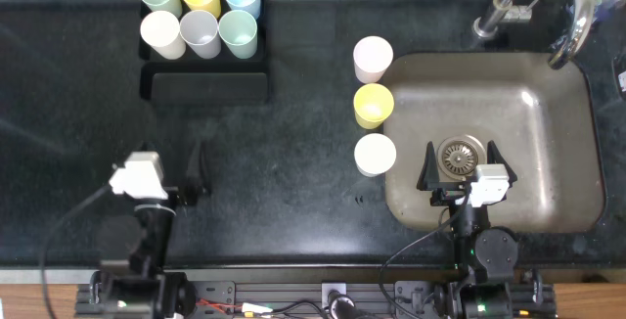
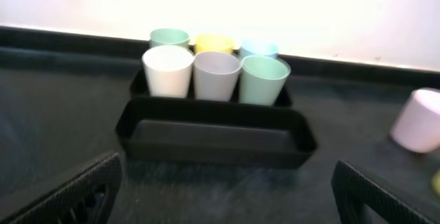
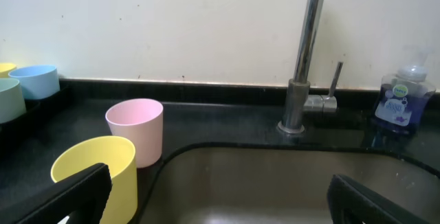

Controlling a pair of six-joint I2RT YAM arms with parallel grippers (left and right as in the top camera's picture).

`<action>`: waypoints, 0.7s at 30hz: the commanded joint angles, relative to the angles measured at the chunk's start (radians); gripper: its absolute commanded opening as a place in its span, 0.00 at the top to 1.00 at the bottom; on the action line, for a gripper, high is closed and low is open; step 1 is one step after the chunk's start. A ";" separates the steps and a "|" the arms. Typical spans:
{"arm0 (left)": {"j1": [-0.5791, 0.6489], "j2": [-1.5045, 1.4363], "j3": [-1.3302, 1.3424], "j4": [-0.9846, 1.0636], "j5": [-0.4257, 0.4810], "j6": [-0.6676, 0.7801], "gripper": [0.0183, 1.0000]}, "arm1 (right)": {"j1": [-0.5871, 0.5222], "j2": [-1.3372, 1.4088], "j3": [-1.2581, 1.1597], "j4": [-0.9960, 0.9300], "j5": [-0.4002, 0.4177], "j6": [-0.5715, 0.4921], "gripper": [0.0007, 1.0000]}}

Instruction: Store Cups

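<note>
Three loose cups stand in a row on the black counter beside the sink's left rim: a pink cup (image 1: 373, 58) (image 3: 135, 129), a yellow cup (image 1: 373, 105) (image 3: 96, 172) and a white cup (image 1: 375, 154). A black tray (image 1: 205, 87) (image 2: 213, 138) at the back left holds several upright cups (image 1: 201, 27) (image 2: 217, 75) in its rear part. Its front compartment is bare. My left gripper (image 1: 168, 169) (image 2: 234, 203) is open over the counter in front of the tray, holding nothing. My right gripper (image 1: 462, 164) (image 3: 220, 207) is open above the sink near the drain, just right of the white cup.
The steel sink (image 1: 548, 123) takes up the right side, with a faucet (image 1: 509, 1) (image 3: 306, 52) behind it and a blue soap bottle (image 3: 402, 97) at the back right. Open black counter (image 1: 293, 182) lies between the tray and the loose cups.
</note>
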 commanded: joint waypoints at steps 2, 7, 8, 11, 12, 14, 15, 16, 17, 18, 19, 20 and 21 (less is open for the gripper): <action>0.006 0.386 0.396 -0.053 0.168 -0.048 0.00 | 0.001 -0.011 -0.014 0.003 -0.007 -0.002 0.00; -0.009 0.847 0.922 -0.350 0.217 -0.222 0.00 | 0.001 -0.011 -0.014 0.003 -0.007 -0.002 0.00; -0.031 0.945 1.053 -0.432 0.218 -0.237 0.00 | 0.001 -0.011 -0.014 0.003 -0.007 -0.002 0.00; -0.139 1.215 1.410 -0.628 0.190 -0.243 0.00 | 0.001 -0.011 -0.014 0.003 -0.007 -0.002 0.00; -0.184 1.291 1.512 -0.675 0.161 -0.243 0.00 | 0.001 -0.011 -0.014 0.003 -0.007 -0.002 0.00; -0.286 1.449 1.719 -0.766 0.080 -0.243 0.00 | 0.001 -0.011 -0.014 0.003 -0.007 -0.002 0.00; -0.338 1.532 1.824 -0.814 0.045 -0.243 0.00 | 0.001 -0.011 -0.014 0.003 -0.007 -0.002 0.00; -0.379 1.603 1.911 -0.855 0.023 -0.244 0.00 | 0.001 -0.011 -0.014 0.003 -0.007 -0.002 0.00; -0.421 1.681 2.003 -0.898 0.008 -0.253 0.00 | 0.001 -0.011 -0.014 0.003 -0.007 -0.002 0.00; -0.455 1.752 2.085 -0.940 0.002 -0.280 0.00 | 0.001 -0.011 -0.014 0.003 -0.007 -0.002 0.00; -0.481 1.809 2.148 -0.972 0.003 -0.307 0.00 | 0.001 -0.011 -0.014 0.003 -0.007 -0.002 0.00; -0.504 1.868 2.210 -1.007 0.003 -0.343 0.00 | 0.001 -0.011 -0.014 0.003 -0.007 -0.002 0.00; -0.523 1.917 2.256 -1.033 0.003 -0.375 0.00 | 0.001 -0.011 -0.014 0.003 -0.007 -0.002 0.00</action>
